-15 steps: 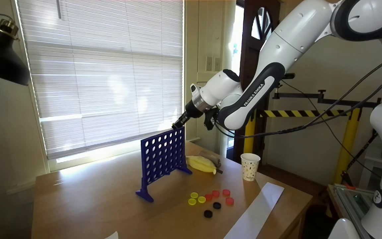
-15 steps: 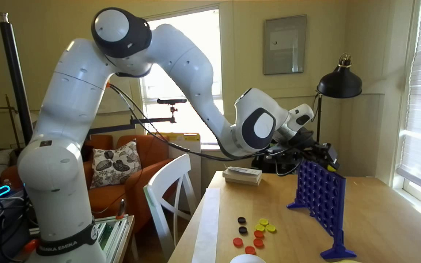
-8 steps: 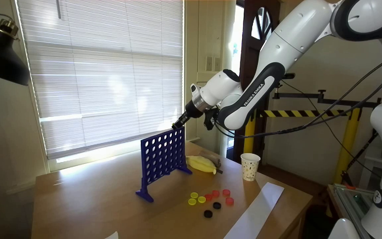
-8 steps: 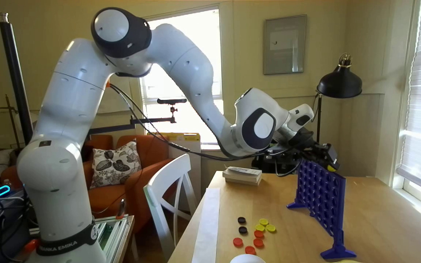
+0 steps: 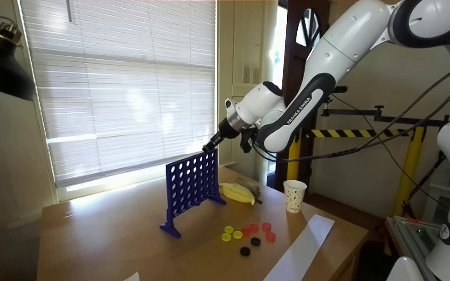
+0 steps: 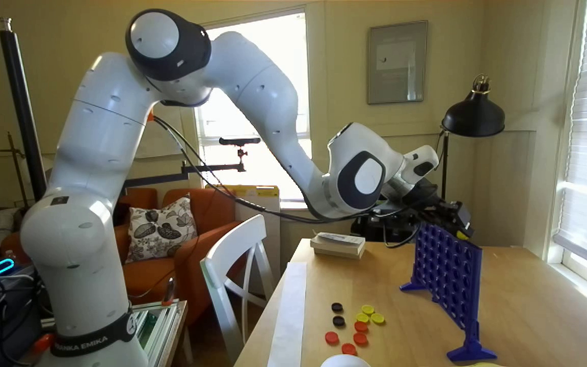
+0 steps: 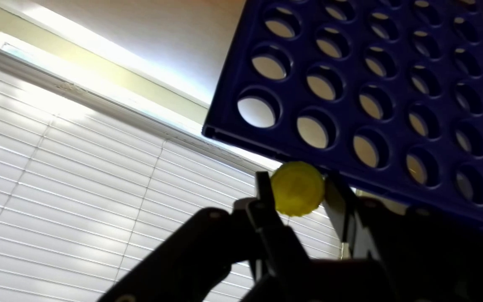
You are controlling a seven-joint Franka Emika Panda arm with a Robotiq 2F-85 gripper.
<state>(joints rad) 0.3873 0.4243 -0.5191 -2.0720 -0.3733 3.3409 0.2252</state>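
Observation:
A yellow disc (image 7: pixel 297 188) is pinched by its rim between the two fingers of my gripper (image 7: pixel 298 184). A sliver of the disc shows under the fingertips in an exterior view (image 6: pixel 462 235). The disc is at the top edge of an upright blue rack (image 7: pixel 346 113) with rows of round holes. In the wrist view the disc's edge overlaps the rack's top edge; I cannot tell whether it is in a slot. In both exterior views the gripper (image 5: pixel 208 148) (image 6: pixel 460 224) is tilted down over the top of the rack (image 5: pixel 191 187) (image 6: pixel 449 278).
Loose yellow discs (image 5: pixel 226 237), red discs (image 5: pixel 270 236) and black discs (image 5: pixel 245 251) lie on the table (image 5: pixel 104 242). A yellow banana-like thing (image 5: pixel 237 192), a paper cup (image 5: pixel 294 197) and a white strip (image 5: pixel 301 248) are there too. Books (image 6: pixel 338 244) lie on the table's far side.
The arm's upper links have shifted very slightly. The gripper, the held disc and the rack show no clear movement.

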